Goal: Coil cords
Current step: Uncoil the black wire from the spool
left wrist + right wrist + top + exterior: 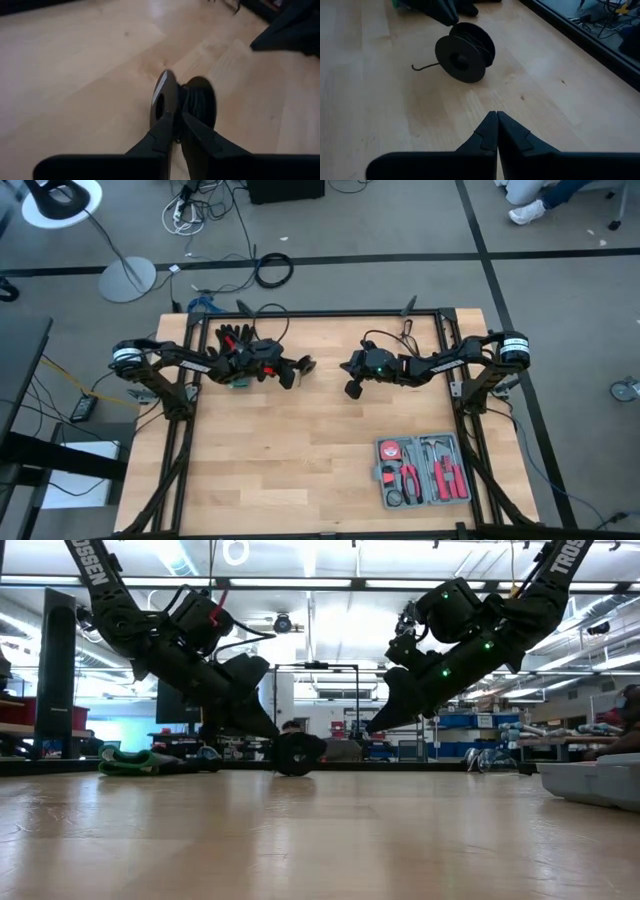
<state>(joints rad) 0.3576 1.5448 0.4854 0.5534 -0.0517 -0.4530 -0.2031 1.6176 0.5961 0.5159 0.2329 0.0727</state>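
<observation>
Nearest the front edge of the table (300,490): a grey tool case (423,471) lying open at the right, with pliers and other hand tools inside, well apart from the work and untouched.

Mid-table, toward the back: right gripper (497,131) hangs above bare wood with its fingers pressed together, holding nothing. It points at the spool but sits clearly apart from it — looks like it's waiting.

Just beyond it, the cords (464,52): thin black wire wound on a small round black spool, standing on edge on the table. Left gripper (175,125) pinches the spool between its fingertips, one finger on each side of a flange, and steadies it upright.

Progress, my read: winding is mostly done. Turns of wire fill the spool's core, and no long run of wire lies across the table. What's left — a short tail (424,66) sticking out from the spool onto the wood, hooked at its end. It needs tucking in or one last wrap, then release.

Farther back at the left: a black-and-green glove (233,340) lies near the table's rear edge, under the left arm.
</observation>
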